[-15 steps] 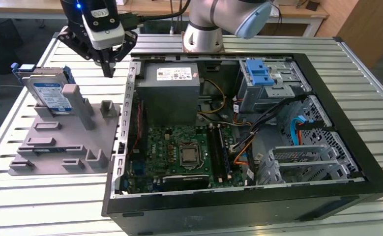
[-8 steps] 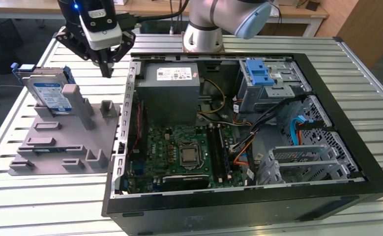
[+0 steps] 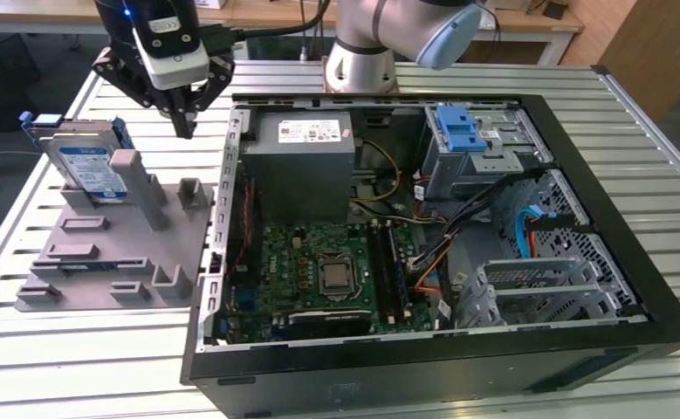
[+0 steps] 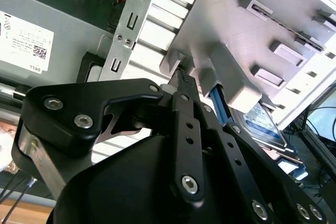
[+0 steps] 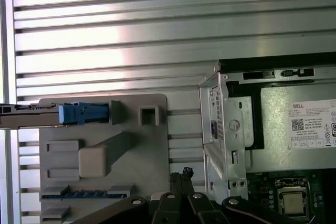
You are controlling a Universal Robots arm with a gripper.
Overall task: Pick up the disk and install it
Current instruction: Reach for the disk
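Disk [image 3: 89, 168] stands upright in the grey holder [image 3: 101, 262]; the claw [image 3: 183, 131] hovers nearby, fingers together, empty.

PSU sticker [image 5: 313, 124]: tiny print, QR code

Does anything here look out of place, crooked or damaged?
Nothing stands out. The disk stands on its edge in the grey holder, the computer case lies open beside it, and the tool hangs shut and empty above the gap between them.
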